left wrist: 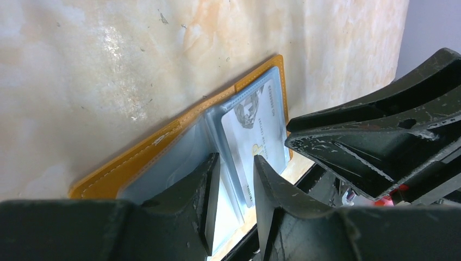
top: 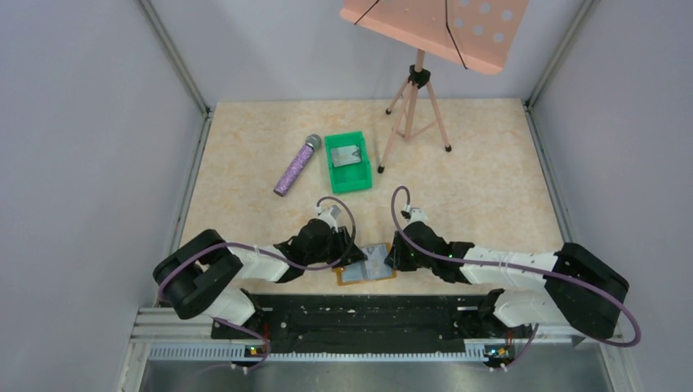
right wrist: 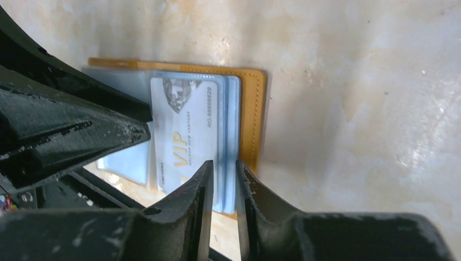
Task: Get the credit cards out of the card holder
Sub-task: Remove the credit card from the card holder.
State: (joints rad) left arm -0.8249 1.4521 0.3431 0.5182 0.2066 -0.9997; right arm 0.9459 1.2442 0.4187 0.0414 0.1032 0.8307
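**Both grippers at the open holder**

We see the holder (top: 366,263) lying open, a card (right wrist: 185,130) in its sleeves. The right gripper (right wrist: 223,185) pinches its right sleeve edge. The left gripper (left wrist: 234,185), at its left, stands slightly open, and we cannot tell whether it grips. The bin (top: 331,167) sits beyond.

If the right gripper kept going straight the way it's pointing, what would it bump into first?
The open card holder. The right gripper points straight at its clear pockets, and their edge seems to sit between its jaws, just beside the silver VIP card. Depth is hard to judge.
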